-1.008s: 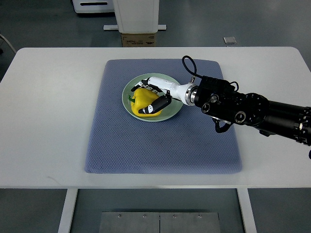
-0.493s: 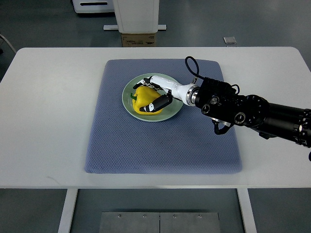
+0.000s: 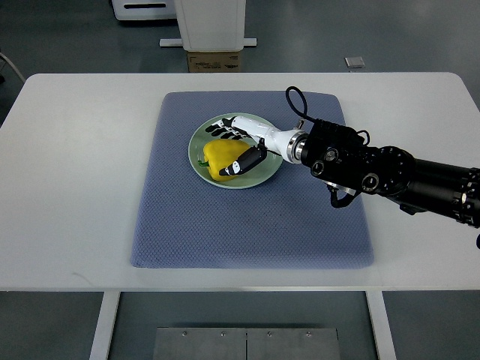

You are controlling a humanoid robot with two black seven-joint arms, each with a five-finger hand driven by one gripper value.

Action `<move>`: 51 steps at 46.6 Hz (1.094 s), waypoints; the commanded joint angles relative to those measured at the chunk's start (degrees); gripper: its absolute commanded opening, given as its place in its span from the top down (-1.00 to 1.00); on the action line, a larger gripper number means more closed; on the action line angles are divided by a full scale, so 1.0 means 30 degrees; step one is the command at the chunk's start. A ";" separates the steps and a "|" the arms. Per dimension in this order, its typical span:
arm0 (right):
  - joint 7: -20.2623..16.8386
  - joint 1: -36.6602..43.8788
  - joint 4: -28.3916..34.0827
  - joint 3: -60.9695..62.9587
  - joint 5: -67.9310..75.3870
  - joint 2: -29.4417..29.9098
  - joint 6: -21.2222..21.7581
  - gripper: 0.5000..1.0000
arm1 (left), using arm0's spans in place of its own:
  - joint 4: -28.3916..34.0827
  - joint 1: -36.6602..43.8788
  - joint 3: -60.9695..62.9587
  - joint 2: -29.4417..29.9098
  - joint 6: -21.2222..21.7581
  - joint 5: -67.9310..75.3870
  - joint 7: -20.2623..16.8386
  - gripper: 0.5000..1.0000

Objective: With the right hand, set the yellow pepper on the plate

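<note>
Releasing stage: white-and-black right robot hand [image 3: 234, 146] is cradling the glossy yellow bell pepper [image 3: 220, 157], fingers spread and barely gripping. Pepper is sitting on the round pale-green plate [image 3: 264, 174]. Next: lifting clear without nudging it.

The scene is lit evenly and brightly from overhead, and no hard shadows are cast. A soft sheen is seen on the white table [image 3: 67, 187], without real glare. Focus is held well across the frame. Slight bowing may be present at the edges, though this cannot be confirmed.
</note>
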 commanded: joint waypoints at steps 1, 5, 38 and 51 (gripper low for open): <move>0.0002 0.0000 -0.0001 0.0022 -0.0001 0.0000 -0.0009 -0.58 | 0.0000 0.0000 0.0000 0.0000 0.0000 0.0000 -0.0010 -1.00; 0.0002 0.0000 -0.0001 0.0023 -0.0001 0.0000 -0.0009 -0.65 | 0.0000 0.0029 0.0000 0.0000 0.0000 0.0000 -0.0010 -1.00; -0.0057 0.0000 -0.0001 0.0755 -0.0001 0.0000 -0.0009 -1.00 | 0.0000 0.0000 0.0000 0.0000 0.0000 0.0000 -0.0010 -1.00; -0.0028 0.0352 0.0058 0.0843 -0.0001 0.0000 0.0021 -1.00 | 0.0000 0.0000 0.0000 0.0000 0.0000 0.0000 -0.0010 -1.00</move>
